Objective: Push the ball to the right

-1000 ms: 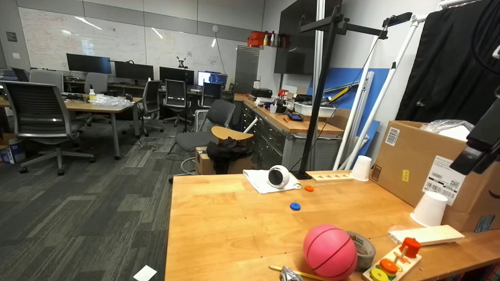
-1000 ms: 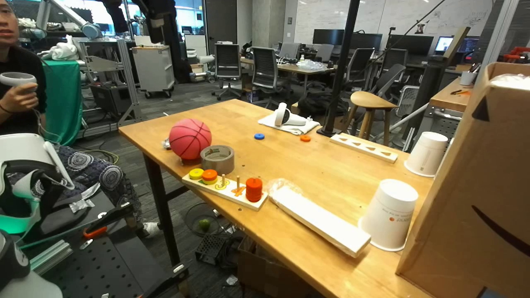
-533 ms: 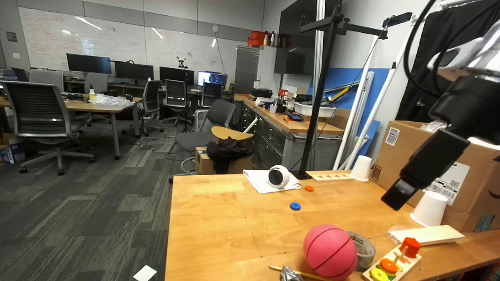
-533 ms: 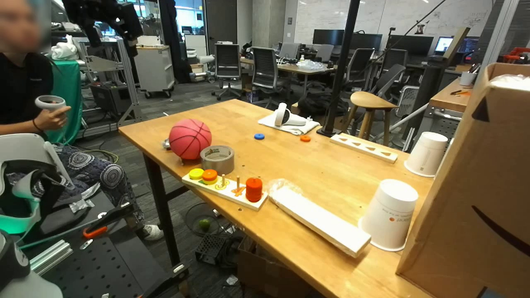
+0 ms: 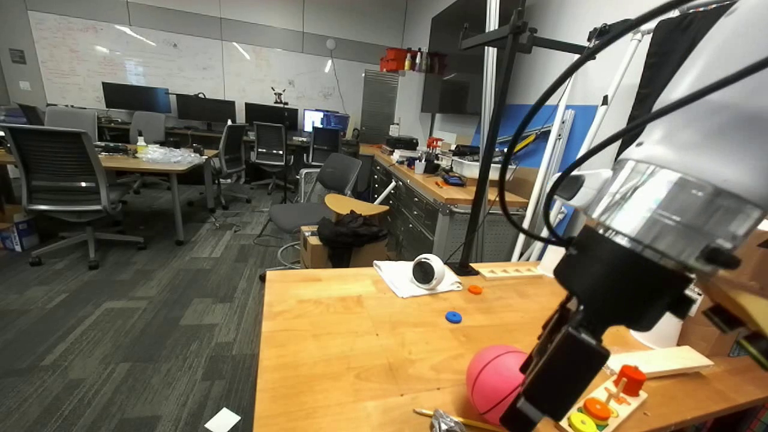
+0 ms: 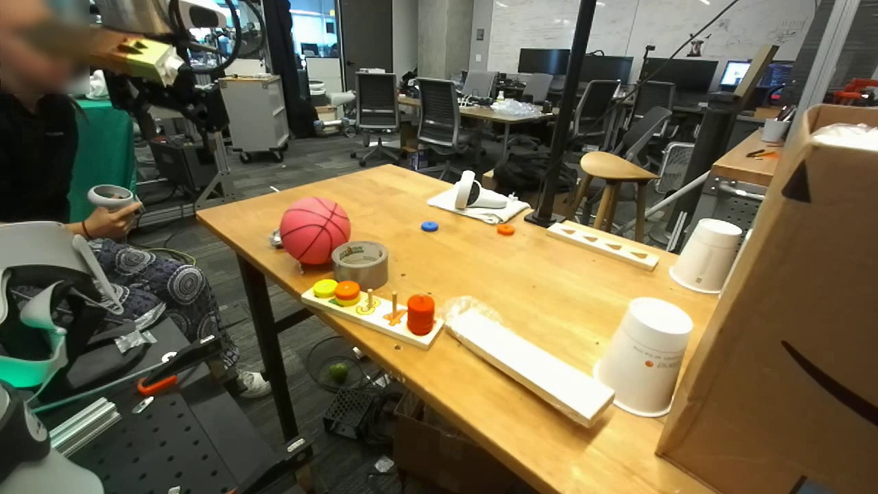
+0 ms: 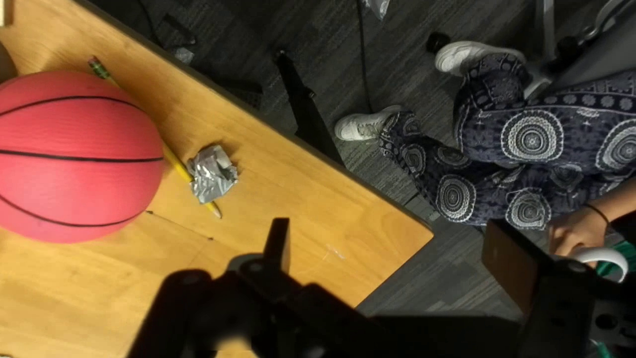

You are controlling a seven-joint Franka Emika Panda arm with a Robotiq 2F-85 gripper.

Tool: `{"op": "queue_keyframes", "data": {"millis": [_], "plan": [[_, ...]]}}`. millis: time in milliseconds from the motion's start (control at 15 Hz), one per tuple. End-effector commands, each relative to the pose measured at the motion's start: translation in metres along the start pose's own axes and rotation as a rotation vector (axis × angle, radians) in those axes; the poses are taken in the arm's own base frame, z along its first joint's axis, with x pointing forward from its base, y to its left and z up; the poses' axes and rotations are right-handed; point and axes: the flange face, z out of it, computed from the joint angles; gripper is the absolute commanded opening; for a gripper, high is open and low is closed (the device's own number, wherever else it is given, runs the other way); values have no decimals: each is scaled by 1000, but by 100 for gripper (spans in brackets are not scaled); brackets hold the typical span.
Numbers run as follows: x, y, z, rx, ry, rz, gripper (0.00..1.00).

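Note:
The ball (image 6: 315, 231), pink-red with dark seams, rests near the table's corner end in both exterior views. In an exterior view the ball (image 5: 491, 384) is partly hidden behind my gripper (image 5: 534, 390). In the wrist view the ball (image 7: 74, 159) lies at the left, cut by the frame's edge. My gripper (image 7: 387, 228) is open, with nothing between its fingers, over the table corner and the floor. It is apart from the ball. In an exterior view my gripper (image 6: 175, 103) hangs above and beyond the table's end.
A tape roll (image 6: 360, 265) stands beside the ball, near a wooden peg toy (image 6: 374, 312). A pencil (image 7: 174, 161) and crumpled foil (image 7: 213, 174) lie on the ball's other side. The table edge (image 7: 392, 199) is near. A seated person (image 7: 526, 144) is beyond it.
The arm has swung into the view and come down, crossing in front of the ball in an exterior view. The ball and the other table items have not moved.

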Motion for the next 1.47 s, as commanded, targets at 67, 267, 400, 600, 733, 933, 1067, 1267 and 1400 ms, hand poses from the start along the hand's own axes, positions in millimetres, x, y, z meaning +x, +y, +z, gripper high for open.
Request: {"op": "queue_keyframes", "data": {"millis": [67,267,400,600,733,933,1067,1267,1400], "plan": [[17,0,50,50,-31,-75,100],[22,11,76,62,-66,-93,100],[26,23,87,76,-85,-89,100],[32,45,100,128,-105,-57,100],[37,65,103,152,-96,-26,100],[44,116,99,132,-57,38,100],[46,162,83,52,-30,51,100],[54,222,28,-128,-15,-27,100],[59,242,-23,-248,-6,-87,100]]}}
